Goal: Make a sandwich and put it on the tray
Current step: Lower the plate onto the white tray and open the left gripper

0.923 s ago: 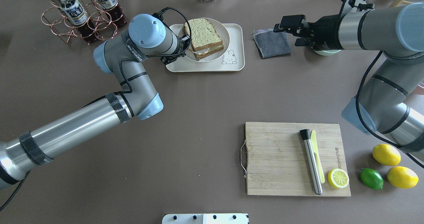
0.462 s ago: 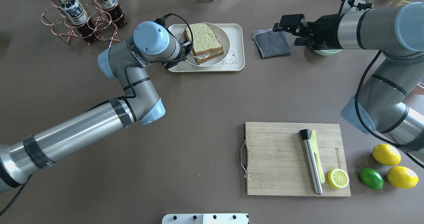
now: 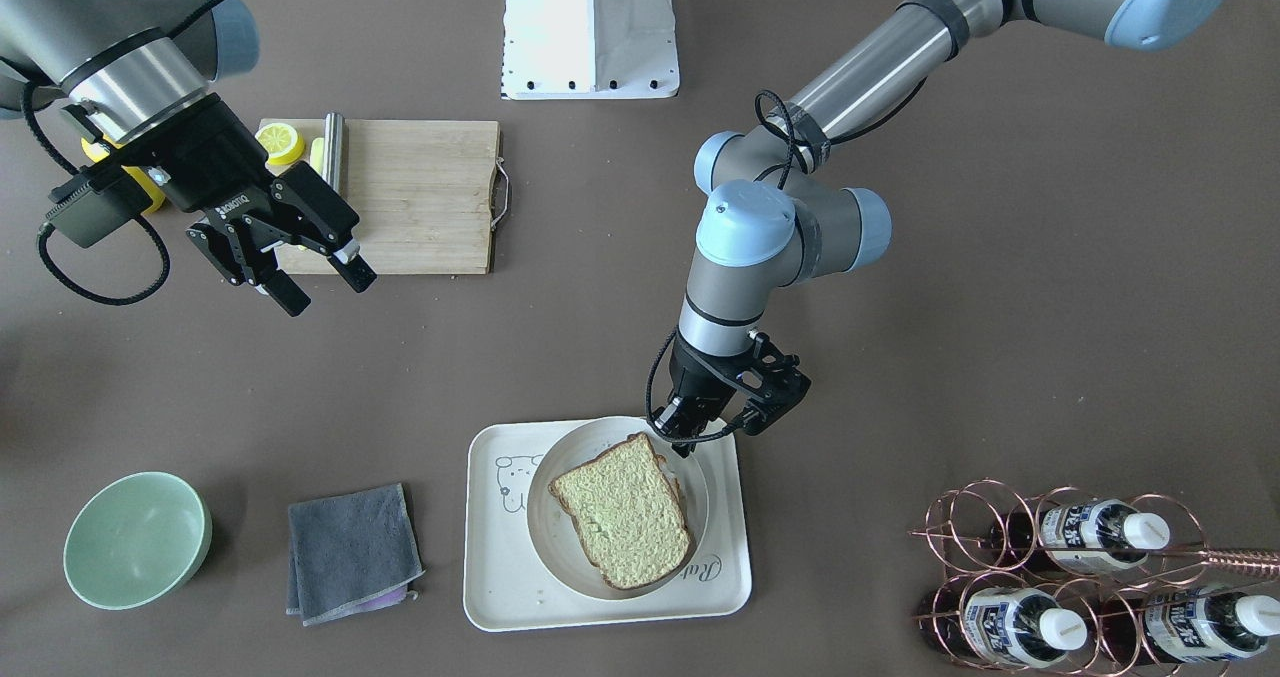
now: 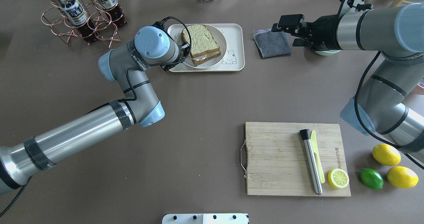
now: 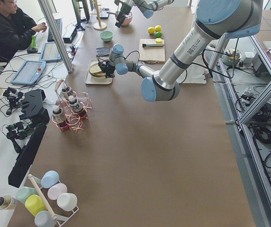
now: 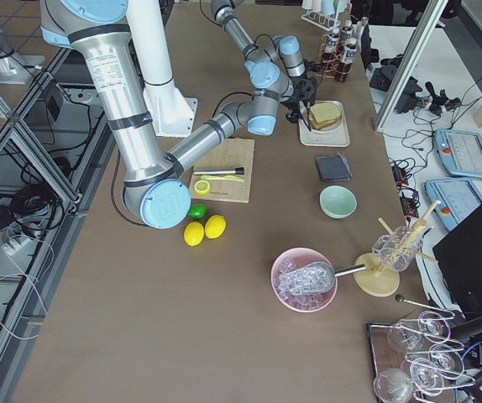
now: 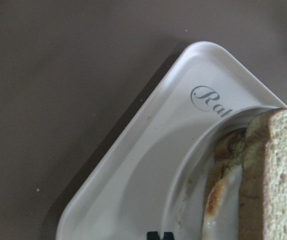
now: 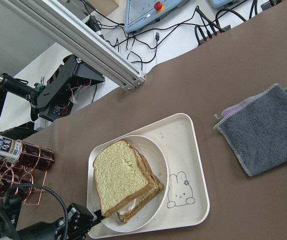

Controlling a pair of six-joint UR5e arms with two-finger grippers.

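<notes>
The sandwich (image 4: 200,42), two speckled bread slices with white egg (image 7: 223,205) showing between them, lies on a round white plate (image 3: 555,552). The plate sits on the cream tray (image 4: 236,38) with the bear drawing. The sandwich also shows in the front view (image 3: 622,509) and the right wrist view (image 8: 123,175). My left gripper (image 3: 690,435) is shut on the plate's rim at the tray's near left corner. My right gripper (image 3: 325,292) is open and empty, held above the table near the grey cloth.
A grey cloth (image 4: 272,42) and a green bowl (image 3: 135,537) lie right of the tray. A copper bottle rack (image 4: 82,15) stands to its left. A bamboo board (image 4: 278,157) holds a knife, a steel tube and a lemon half; lemons and a lime lie beside it.
The plate with the sandwich has come down onto the tray and shifted slightly left, with my left gripper still at its rim. The right arm has barely moved.
</notes>
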